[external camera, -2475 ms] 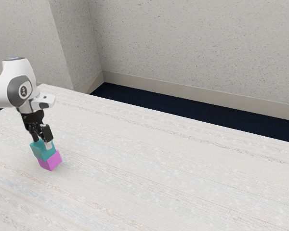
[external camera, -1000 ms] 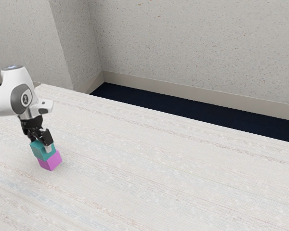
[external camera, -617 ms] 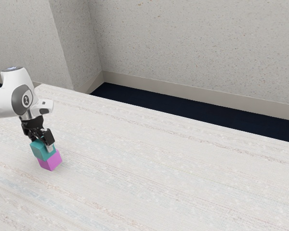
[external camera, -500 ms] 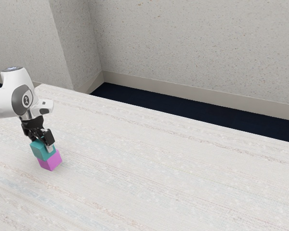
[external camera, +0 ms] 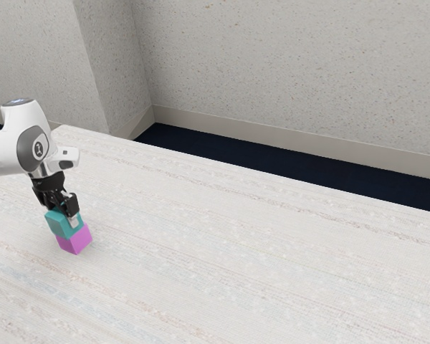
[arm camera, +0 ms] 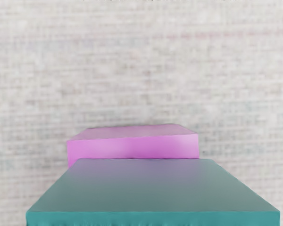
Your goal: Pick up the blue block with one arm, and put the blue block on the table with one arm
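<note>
The hand (external camera: 64, 216) was at the blue block (external camera: 59, 225), low over its top. Whether it was spread, pressed together or pinching the block could not be determined. The blue block, teal in colour, rested on the pink block (external camera: 74, 240), slightly offset from it; the pink block stood on the surface (external camera: 236, 251).

Handling, as judged: the blue block was probably light, stiff and not fragile. Its flat sides appeared smooth, so a shallow grip could have slipped. The recommended hold was on two opposite upright sides, centred, above the joint with the pink block. A hold set too low risked dragging the pink block; a straight lift was called for before lowering to the surface.

Visibility: the far side of the blue block was hidden, and the hand masked part of its near side. In the wrist view, the lower edge cut the blue block off, and it covered part of the pink block. Contact between hand and block could not be confirmed. The arm (external camera: 1, 152) was cut off at the exterior view's left.
</note>
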Robot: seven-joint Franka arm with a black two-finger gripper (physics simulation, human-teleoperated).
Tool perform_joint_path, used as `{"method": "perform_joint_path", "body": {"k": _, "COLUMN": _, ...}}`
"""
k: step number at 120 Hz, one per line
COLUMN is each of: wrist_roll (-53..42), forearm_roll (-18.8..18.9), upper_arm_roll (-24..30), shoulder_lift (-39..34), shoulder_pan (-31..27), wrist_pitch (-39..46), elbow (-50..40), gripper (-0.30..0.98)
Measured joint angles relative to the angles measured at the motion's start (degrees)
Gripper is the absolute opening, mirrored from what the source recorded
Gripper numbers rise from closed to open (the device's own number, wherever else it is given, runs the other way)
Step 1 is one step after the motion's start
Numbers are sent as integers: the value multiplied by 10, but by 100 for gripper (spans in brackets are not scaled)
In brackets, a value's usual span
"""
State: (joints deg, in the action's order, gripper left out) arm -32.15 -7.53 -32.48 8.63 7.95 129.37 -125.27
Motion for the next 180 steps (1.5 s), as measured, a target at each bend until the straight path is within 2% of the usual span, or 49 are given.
{"method": "perform_joint_path", "body": {"k": 20, "wrist_roll": 9, "forearm_roll": 5, "upper_arm_roll": 0, "shoulder_lift": -5, "shoulder_pan": 4, "wrist_pitch": 2, "elbow": 1, "gripper": 31}}
{"method": "perform_joint_path", "body": {"k": 33, "wrist_roll": 16, "forearm_roll": 11, "upper_arm_roll": 2, "shoulder_lift": -11, "shoulder_pan": 28, "wrist_pitch": 1, "elbow": 5, "gripper": 30}}
{"method": "perform_joint_path", "body": {"k": 59, "wrist_roll": 40, "forearm_roll": 14, "upper_arm_roll": 7, "shoulder_lift": -4, "shoulder_pan": 135, "wrist_pitch": 0, "elbow": 39, "gripper": 29}}
{"method": "perform_joint_path", "body": {"k": 75, "wrist_roll": 60, "forearm_roll": -2, "upper_arm_roll": 13, "shoulder_lift": 35, "shoulder_pan": 188, "wrist_pitch": 1, "elbow": 42, "gripper": 29}}
{"method": "perform_joint_path", "body": {"k": 91, "wrist_roll": 77, "forearm_roll": -26, "upper_arm_roll": 26, "shoulder_lift": 57, "shoulder_pan": 196, "wrist_pitch": 4, "elbow": 42, "gripper": 28}}
{"method": "perform_joint_path", "body": {"k": 132, "wrist_roll": 109, "forearm_roll": -48, "upper_arm_roll": 28, "shoulder_lift": 74, "shoulder_pan": 195, "wrist_pitch": 16, "elbow": 33, "gripper": 29}}
{"method": "perform_joint_path", "body": {"k": 140, "wrist_roll": 111, "forearm_roll": -53, "upper_arm_roll": 28, "shoulder_lift": 75, "shoulder_pan": 195, "wrist_pitch": 17, "elbow": 32, "gripper": 39}}
{"method": "perform_joint_path", "body": {"k": 156, "wrist_roll": 109, "forearm_roll": -63, "upper_arm_roll": 28, "shoulder_lift": 75, "shoulder_pan": 193, "wrist_pitch": 15, "elbow": 32, "gripper": 51}}
{"method": "perform_joint_path", "body": {"k": 172, "wrist_roll": 107, "forearm_roll": -65, "upper_arm_roll": 27, "shoulder_lift": 70, "shoulder_pan": 192, "wrist_pitch": 14, "elbow": 32, "gripper": 59}}
{"method": "perform_joint_path", "body": {"k": 180, "wrist_roll": 107, "forearm_roll": -56, "upper_arm_roll": 24, "shoulder_lift": 43, "shoulder_pan": 192, "wrist_pitch": 8, "elbow": 32, "gripper": 62}}
